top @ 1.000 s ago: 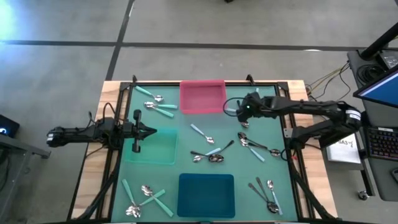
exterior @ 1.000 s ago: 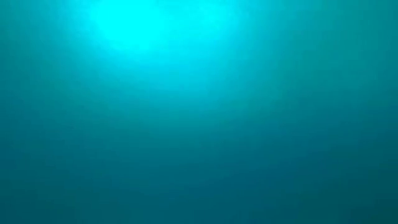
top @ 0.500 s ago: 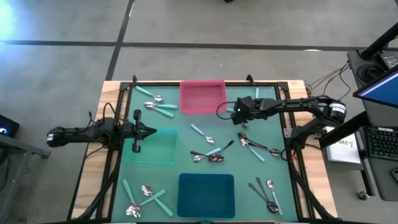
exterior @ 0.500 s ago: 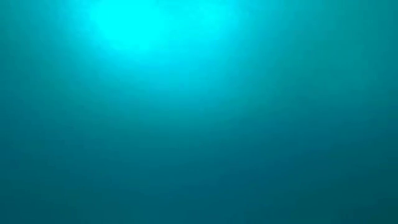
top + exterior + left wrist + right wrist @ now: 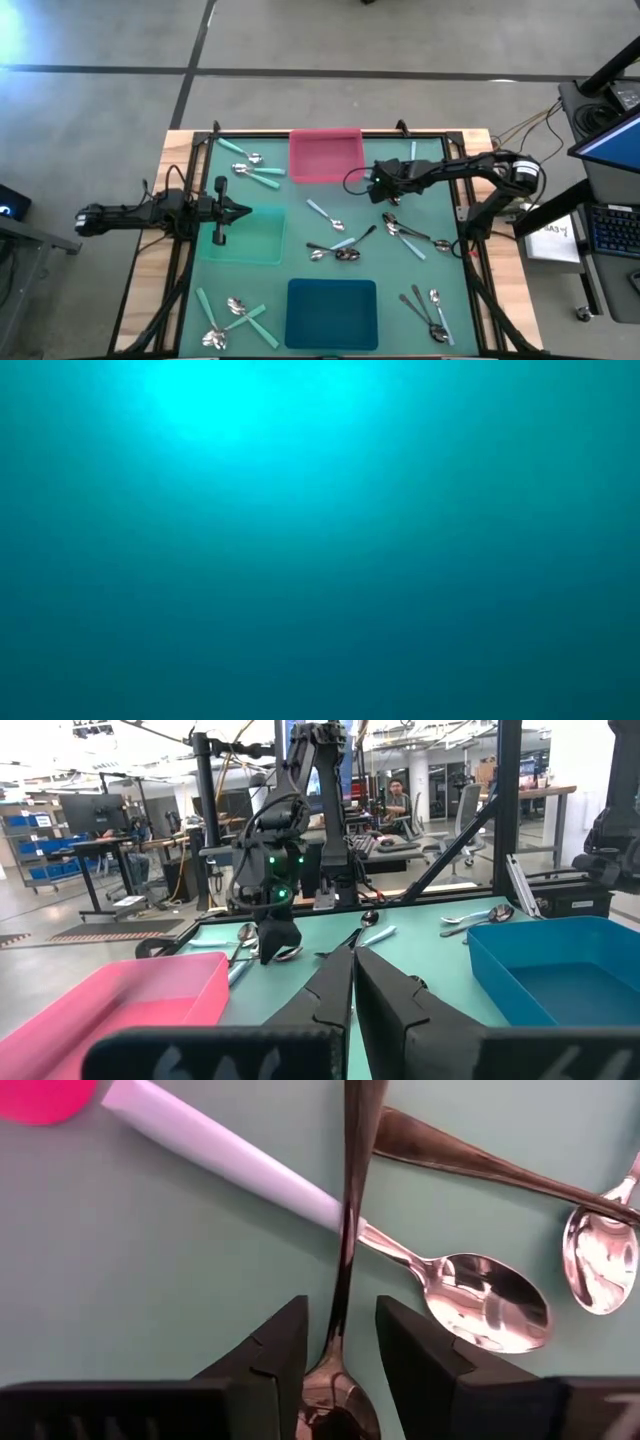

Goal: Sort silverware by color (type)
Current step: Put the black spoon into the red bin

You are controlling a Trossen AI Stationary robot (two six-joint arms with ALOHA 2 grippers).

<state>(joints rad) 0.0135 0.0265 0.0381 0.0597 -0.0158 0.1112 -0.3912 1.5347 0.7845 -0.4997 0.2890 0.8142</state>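
In the right wrist view a plain dark metal spoon (image 5: 352, 1200) lies on the green mat, crossing over the neck of a pale-blue-handled spoon (image 5: 230, 1160). My right gripper (image 5: 342, 1315) points steeply down over it. It is open, with one finger on each side of the dark spoon's neck, just above the bowl (image 5: 335, 1405), and a gap shows on both sides. In the high view this gripper (image 5: 378, 187) is right of the pink tray (image 5: 325, 155). My left gripper (image 5: 245, 210) is shut and level above the green tray (image 5: 250, 240). It holds nothing.
Another dark spoon handle (image 5: 480, 1165) and a bowl (image 5: 600, 1260) lie close by. Spoon clusters lie far left (image 5: 250, 165), near left (image 5: 235, 318), centre (image 5: 340, 247), right (image 5: 415, 235) and near right (image 5: 430, 312). A blue tray (image 5: 332, 312) sits at the near edge. The low view shows only a teal glow.
My right gripper has come down and moved toward the table's left, closer to the pink tray and the spoons beside it. Its arm has stretched out farther over the mat. The left arm and the spoons lie as before.
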